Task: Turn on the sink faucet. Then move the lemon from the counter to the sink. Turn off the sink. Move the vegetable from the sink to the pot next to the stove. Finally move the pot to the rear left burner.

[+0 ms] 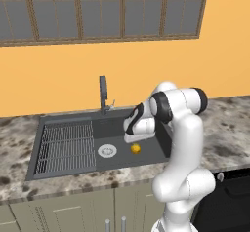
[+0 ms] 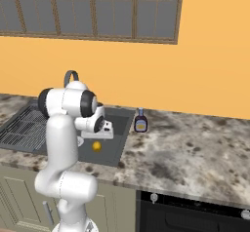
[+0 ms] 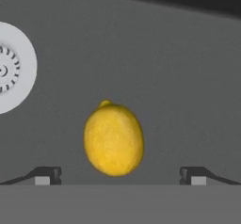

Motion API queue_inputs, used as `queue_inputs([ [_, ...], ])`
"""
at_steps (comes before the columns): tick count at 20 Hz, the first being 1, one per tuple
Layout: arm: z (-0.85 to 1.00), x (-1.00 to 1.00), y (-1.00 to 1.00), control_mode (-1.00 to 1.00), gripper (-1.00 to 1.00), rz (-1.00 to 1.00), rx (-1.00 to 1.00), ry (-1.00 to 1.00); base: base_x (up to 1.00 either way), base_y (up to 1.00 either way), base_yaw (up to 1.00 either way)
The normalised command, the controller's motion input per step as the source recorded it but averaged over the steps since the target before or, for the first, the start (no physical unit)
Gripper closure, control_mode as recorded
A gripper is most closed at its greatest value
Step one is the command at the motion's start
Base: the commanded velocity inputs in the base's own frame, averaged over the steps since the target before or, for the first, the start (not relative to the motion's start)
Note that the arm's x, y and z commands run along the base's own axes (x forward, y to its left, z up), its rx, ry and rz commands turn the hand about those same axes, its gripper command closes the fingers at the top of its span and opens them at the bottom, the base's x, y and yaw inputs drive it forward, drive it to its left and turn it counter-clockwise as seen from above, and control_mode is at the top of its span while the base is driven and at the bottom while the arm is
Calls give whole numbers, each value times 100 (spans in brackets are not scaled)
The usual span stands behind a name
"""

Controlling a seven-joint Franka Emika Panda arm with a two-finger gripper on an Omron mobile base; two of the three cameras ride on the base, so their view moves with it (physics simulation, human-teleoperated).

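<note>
Hovering wide open and empty, the gripper (image 3: 120, 177) is straddling the lemon (image 3: 113, 139) on the sink (image 3: 188, 68) floor; descending squarely should be centring it.

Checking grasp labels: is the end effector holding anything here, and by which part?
Nothing is held. The end effector is open above the lemon, which lies on the sink floor.

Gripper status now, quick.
Gripper: open, holding nothing; its fingertips stand wide on either side of the lemon lying on the sink floor.
</note>
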Motion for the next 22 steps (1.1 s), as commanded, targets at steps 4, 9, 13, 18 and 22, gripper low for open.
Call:
queue_inputs([
  [4,-29,-3,0,-100,-100,0,0,0,0,0,0],
  [9,-20,-8,0,-100,-100,0,0,0,0,0,0],
  [13,-19,-1,1,-100,-100,0,0,0,0,0,0],
  [18,-15,0,1,-100,-100,0,0,-1,0,0,0],
  [22,-11,5,1,-100,-100,0,0,-3,0,0,0],
])
